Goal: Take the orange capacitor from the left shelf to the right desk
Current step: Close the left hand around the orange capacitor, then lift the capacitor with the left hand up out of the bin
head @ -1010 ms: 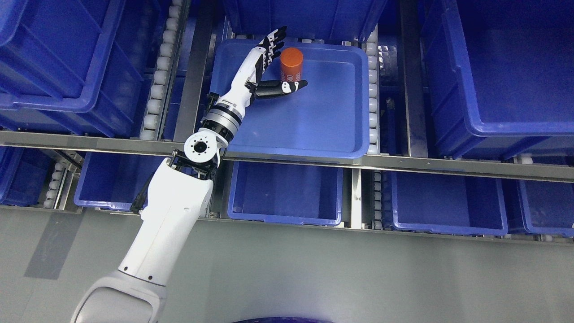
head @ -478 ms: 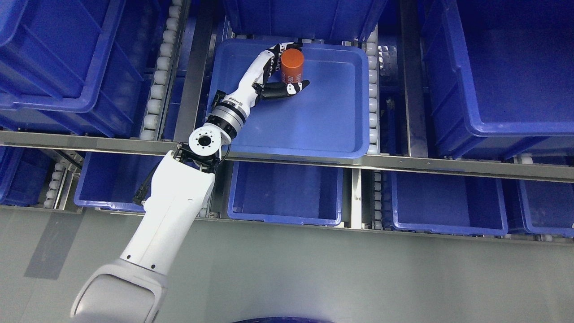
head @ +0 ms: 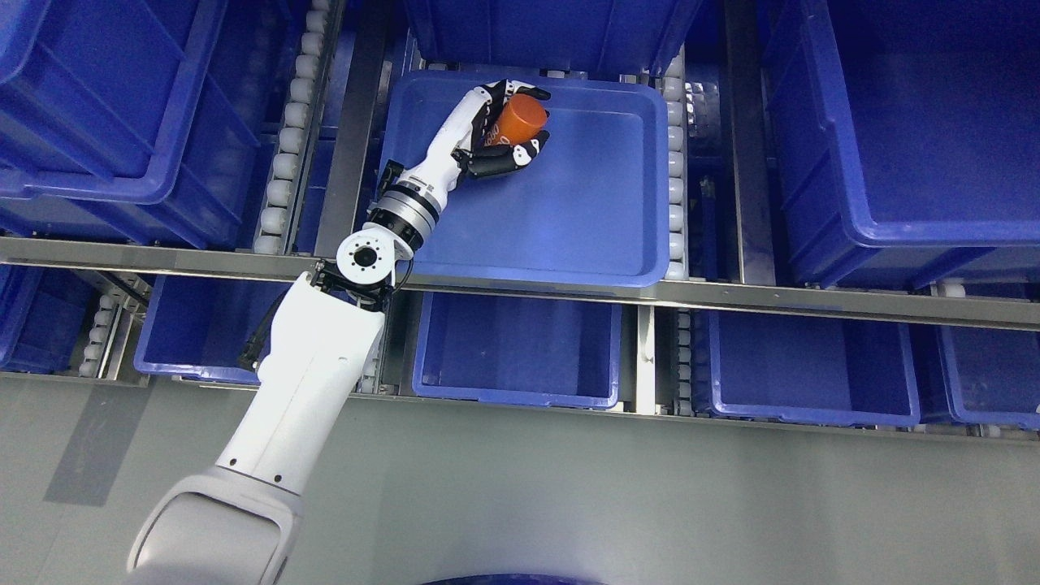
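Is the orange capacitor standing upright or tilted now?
Tilted. The orange capacitor leans right inside the left hand, whose fingers wrap around it above the blue tray.

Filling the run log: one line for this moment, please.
phase: grasp | left hand: shut on orange capacitor, tilted | location: blue bin, upper shelf | right hand: out of view

Orange capacitor (head: 515,119) — a short cylinder (tilted) — inside blue bin (head: 569,236).

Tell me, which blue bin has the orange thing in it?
The shallow blue tray on the upper shelf level, middle of the picture. It alone holds the orange capacitor, gripped there by the left hand. The other blue bins show nothing inside.
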Tool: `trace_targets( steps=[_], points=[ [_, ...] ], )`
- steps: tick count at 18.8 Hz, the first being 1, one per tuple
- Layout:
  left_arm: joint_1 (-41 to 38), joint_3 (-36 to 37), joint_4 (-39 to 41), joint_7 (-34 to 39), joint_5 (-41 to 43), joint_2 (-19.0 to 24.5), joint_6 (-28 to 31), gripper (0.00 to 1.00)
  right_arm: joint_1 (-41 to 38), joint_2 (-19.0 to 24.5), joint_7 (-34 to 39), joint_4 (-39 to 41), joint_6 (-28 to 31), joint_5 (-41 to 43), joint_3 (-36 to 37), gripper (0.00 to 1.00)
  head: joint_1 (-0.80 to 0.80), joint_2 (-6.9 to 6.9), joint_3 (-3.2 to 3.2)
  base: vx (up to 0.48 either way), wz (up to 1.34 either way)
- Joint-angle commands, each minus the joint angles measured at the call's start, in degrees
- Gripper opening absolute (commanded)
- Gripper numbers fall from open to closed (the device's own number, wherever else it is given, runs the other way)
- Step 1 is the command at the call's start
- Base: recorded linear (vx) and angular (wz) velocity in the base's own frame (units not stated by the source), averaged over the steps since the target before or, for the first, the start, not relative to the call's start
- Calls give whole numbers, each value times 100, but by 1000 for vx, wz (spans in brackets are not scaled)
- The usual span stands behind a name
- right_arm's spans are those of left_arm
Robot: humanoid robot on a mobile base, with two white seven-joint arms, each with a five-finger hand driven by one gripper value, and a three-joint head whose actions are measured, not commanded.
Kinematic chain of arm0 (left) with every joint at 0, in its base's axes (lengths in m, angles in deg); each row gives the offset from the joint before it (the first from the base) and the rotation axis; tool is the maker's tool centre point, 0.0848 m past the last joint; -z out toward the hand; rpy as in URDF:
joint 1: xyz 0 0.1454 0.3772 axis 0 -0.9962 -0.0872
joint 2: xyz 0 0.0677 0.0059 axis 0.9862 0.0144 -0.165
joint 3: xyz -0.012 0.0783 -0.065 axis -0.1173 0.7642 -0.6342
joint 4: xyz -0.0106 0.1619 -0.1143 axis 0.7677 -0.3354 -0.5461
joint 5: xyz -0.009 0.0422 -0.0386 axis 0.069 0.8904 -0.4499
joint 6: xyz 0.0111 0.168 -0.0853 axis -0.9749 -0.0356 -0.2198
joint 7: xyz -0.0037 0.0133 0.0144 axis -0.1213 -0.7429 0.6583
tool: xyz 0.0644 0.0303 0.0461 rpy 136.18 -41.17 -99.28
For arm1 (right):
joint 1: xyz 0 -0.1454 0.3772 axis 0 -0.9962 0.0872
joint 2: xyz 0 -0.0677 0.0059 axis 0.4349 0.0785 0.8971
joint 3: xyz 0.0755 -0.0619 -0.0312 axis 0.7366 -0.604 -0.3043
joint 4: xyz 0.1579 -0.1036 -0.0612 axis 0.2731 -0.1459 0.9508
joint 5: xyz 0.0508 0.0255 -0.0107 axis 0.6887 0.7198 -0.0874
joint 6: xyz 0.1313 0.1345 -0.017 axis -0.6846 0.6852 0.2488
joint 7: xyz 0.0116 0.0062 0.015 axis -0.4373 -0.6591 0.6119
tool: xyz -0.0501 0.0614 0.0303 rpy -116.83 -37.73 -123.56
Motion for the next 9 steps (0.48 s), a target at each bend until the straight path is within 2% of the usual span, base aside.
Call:
trace_targets(
  steps=[1,5,9],
  points=[
    [-9,-276,-172,-3,-179,100,-121,0,-9,-100,-1,193,-19,0,61,100,0,0,0,0,0],
    [-9,-372,-50,-3,-372,100,-288,0,-9,-100,-1,193,-10,0,61,100,0,0,0,0,0],
    [-1,-495,617,-12,-626,100,-244,0,-9,-100,-1,193,-19,0,61,100,0,0,0,0,0]
  ],
)
